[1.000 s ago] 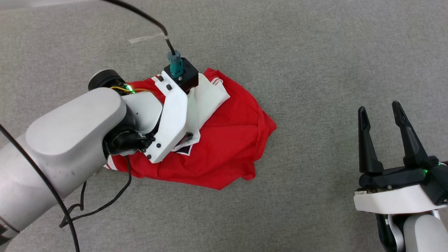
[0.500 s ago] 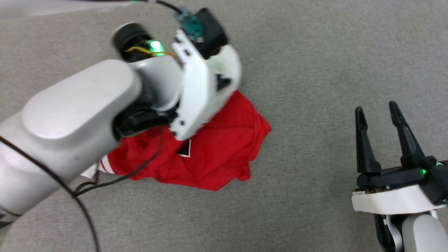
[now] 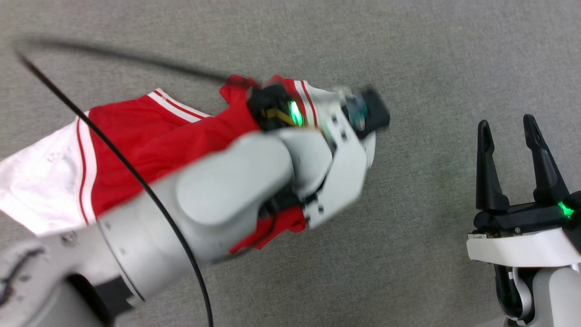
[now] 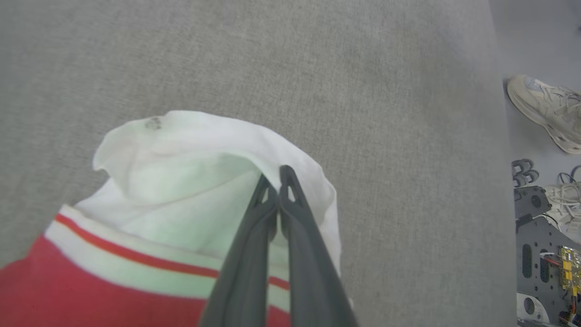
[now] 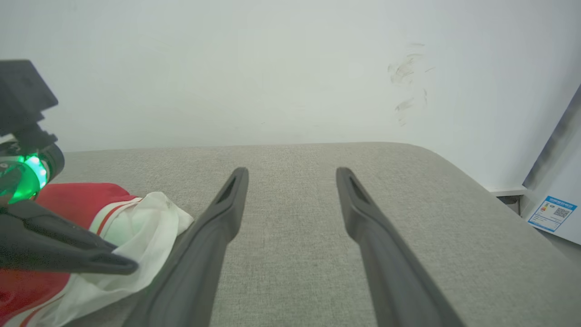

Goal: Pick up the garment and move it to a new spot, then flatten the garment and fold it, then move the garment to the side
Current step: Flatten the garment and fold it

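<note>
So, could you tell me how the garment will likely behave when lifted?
Probably floppy: the garment drapes and bunches rather than holding shape. Likely light, since the left tool holds it by a thin pinch of white sleeve. It might slip; only a small fold is pinched.

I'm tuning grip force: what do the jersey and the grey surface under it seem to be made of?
The jersey: thin, soft fabric, matte, fibre unclear; its white sleeve bunches into limp folds. The grey surface: woven upholstery-like cloth, matte, showing a fine heathered weave.
</note>
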### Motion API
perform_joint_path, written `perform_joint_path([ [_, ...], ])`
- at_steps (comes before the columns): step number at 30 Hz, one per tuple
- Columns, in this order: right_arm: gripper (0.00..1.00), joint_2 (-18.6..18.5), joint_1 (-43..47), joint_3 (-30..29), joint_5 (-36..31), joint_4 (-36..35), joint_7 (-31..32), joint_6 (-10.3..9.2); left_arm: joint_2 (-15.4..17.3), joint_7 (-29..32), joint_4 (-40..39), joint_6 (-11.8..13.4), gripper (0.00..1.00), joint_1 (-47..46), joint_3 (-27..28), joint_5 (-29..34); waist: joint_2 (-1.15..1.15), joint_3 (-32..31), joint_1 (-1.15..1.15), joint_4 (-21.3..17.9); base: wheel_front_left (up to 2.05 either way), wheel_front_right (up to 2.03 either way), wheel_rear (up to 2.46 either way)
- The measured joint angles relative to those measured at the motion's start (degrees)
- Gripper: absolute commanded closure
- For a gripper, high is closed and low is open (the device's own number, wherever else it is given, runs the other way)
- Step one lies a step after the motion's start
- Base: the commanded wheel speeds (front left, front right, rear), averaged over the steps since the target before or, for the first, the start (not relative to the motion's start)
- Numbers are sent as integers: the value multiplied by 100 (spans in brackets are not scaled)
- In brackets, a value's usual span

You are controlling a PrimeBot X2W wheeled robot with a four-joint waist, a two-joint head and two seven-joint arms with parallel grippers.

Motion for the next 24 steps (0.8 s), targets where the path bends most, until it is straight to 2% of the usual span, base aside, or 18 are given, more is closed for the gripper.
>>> perform_joint_path([
  [5, 0, 0, -44, -8, 13, 2, 0, 0, -207, 350, 103, 1, 100, 580, 24, 495, 0, 134, 0, -108, 0, 0, 0],
  [10, 0, 0, -75, -35, 11, 5, -1, 0, -246, 237, 168, 1, 100, 692, 38, 678, 0, 94, 0, -113, 0, 0, 0],
  [11, 0, 0, -74, -47, -1, 9, 0, 0, -255, 89, 192, 0, 53, 684, 24, 714, 0, 65, 0, -99, 0, 0, 0],
  [12, 0, 0, -71, -62, -16, 12, 0, 0, -289, -140, 254, 0, 0, 657, 4, 779, 0, 29, 0, -80, 0, 0, 0],
  [16, 0, 1, -3, -79, -164, 21, 0, 0, -469, -1270, 478, -1, 0, 303, 21, 927, 0, -183, 0, 30, 0, 0, 0],
  [20, 0, 2, 53, -130, -318, -7, 0, 0, -576, -2412, 759, 12, 0, 182, 281, 1021, 0, -477, 0, 175, 0, 0, 0],
  [24, 0, 1, 18, -203, -583, -78, 0, 0, -469, -3325, 861, 354, 0, 237, 664, 1080, 0, -798, 0, 339, 0, 0, 0],
])
